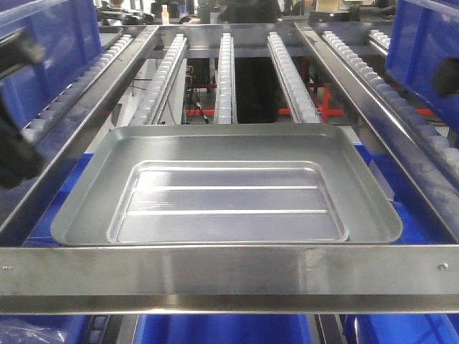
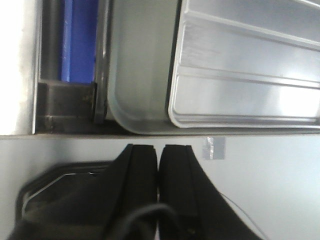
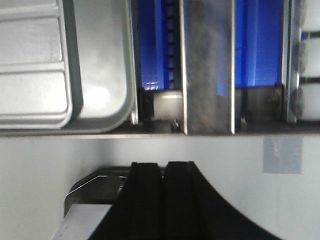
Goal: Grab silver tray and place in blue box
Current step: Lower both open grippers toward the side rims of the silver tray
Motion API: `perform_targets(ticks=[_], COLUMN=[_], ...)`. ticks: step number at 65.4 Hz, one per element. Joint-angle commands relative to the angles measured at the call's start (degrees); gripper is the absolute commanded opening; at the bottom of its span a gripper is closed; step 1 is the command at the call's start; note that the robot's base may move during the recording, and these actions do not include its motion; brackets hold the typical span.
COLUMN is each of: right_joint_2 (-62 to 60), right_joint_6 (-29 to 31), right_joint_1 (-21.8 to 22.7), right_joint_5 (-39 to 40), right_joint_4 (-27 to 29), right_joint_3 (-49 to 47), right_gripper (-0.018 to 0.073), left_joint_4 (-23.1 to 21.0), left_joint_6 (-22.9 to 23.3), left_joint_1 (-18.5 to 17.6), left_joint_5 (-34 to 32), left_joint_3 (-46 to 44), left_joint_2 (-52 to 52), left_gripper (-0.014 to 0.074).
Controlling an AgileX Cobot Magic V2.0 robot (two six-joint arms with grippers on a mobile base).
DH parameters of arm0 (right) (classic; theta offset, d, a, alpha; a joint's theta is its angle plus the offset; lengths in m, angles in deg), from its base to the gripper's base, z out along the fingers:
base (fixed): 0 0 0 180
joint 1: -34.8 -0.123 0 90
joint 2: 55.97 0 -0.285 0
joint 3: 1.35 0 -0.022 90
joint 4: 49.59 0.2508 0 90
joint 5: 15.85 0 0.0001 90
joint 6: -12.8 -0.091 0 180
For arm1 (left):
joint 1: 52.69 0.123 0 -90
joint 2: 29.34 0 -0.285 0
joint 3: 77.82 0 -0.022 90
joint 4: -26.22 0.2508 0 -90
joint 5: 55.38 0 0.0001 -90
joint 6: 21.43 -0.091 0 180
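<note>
Silver tray (image 1: 226, 186), shown flat and level on the roller rack (image 1: 226, 72), near rim just behind the front crossbar (image 1: 229, 269); not yet gripped, not lifted. Brushed metal, wide and shallow, with rounded corners, low raised rim and sunken floor crossed by two long straight ridges; soft glare on the floor, nothing inside. Left gripper (image 2: 159, 155) poised over the crossbar just short of the tray's near left corner, fingers pressed together with nothing between. Right gripper (image 3: 162, 167) likewise over the crossbar, slightly outboard of the near right corner, fingers closed and empty. Step in hand, as judged: approach before the grasp. Next move, as judged: spreading of both finger pairs, advance to opposite rims, pinch on the thin lip, then a level two-armed lift clear of the crossbar. Blue box not singled out with certainty: blue crate at upper left (image 1: 50, 50), blue crate at upper right (image 1: 423, 36), more blue plastic (image 1: 222, 331) below the rack.
</note>
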Motion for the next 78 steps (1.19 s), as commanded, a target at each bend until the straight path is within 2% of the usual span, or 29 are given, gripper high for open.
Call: perform_targets(ticks=[1,2,7,9,12,22,35,71,78], right_joint_2=[2.61,3.31,7.2,9.08,11.27,17.89,20.9,23.65,23.65], right_joint_6=[-9.21,-9.68,-10.16,-10.16,-10.11,-10.11,-9.97,-8.18,-8.14], right_joint_1=[-4.51,-5.19,-7.9,-8.43,-8.84,-8.9,-8.9,-9.0,-8.94], right_joint_5=[1.45,1.33,1.14,0.88,0.55,-0.47,1.22,4.42,4.32], right_joint_4=[-7.94,-8.29,-7.93,-7.63,-7.0,-6.68,-6.68,-5.38,-5.38], right_joint_3=[-5.51,-6.17,-9.85,-11.19,-13.44,-19.39,-21.49,-21.42,-21.42], right_gripper=[0.006,0.006,0.0058,0.0058,0.0058,0.0058,0.0058,0.0058,0.0089], left_joint_4=[11.74,14.85,24.69,27.76,29.9,29.65,29.65,29.65,29.65], left_joint_6=[15.36,17.39,27.28,29.58,32.19,32.3,32.3,32.11,32.11], left_joint_1=[-5.29,-6.53,-10.65,-11.7,-12.86,-13.61,-13.61,-13.61,-13.61], left_joint_5=[-1.9,-1.49,0.75,1.77,3.58,5.95,3.75,-0.38,-0.65], left_joint_3=[-4.97,-5.54,-8.84,-10.01,-12.09,-18.04,-20.45,-20.45,-20.45], left_joint_2=[0.13,0.63,3.38,4.64,7.07,14.75,19.49,21.27,21.44], left_gripper=[-0.0006,-0.0006,-0.0006,-0.0006,-0.0006,-0.0006,-0.0006,-0.0006,-0.0006])
